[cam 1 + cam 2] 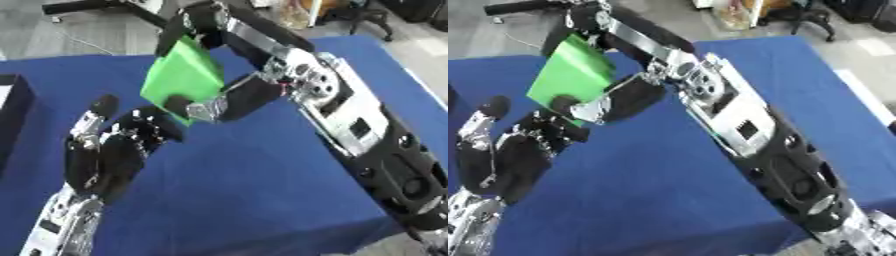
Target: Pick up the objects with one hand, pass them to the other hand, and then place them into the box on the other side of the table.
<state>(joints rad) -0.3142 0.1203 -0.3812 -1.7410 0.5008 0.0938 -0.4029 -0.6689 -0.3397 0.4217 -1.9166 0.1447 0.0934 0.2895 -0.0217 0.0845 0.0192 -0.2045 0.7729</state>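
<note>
- A green block (184,75) is held in the air above the blue table (262,200) by the right hand (223,100), whose arm enters from the lower right and reaches toward the far left.
- The right hand is closed on the block: fingers are curled over its far upper edge and the thumb (179,105) is pressed against its near lower face, so the block is pinched between them.
- The left hand (109,150) is raised just below and to the near left of the block, palm turned up toward it, with fingers spread and only slightly bent; nothing is held in it.
- The decisive relation: the block lies up and to the far right of the left hand, very near its fingertips (whether they touch its lower corner cannot be told), and its long axis runs from near-low to far-high, tilted.
- The handover appears to be the step in hand; the lower end of the block is the free part that could be taken by the left hand.
- A dark box (13,115) is seen at the left edge of the table, on the left hand's side, so that hand is judged the nearer one for the placing.
- A risk is judged in releasing the block before the left fingers are closed on it.
</note>
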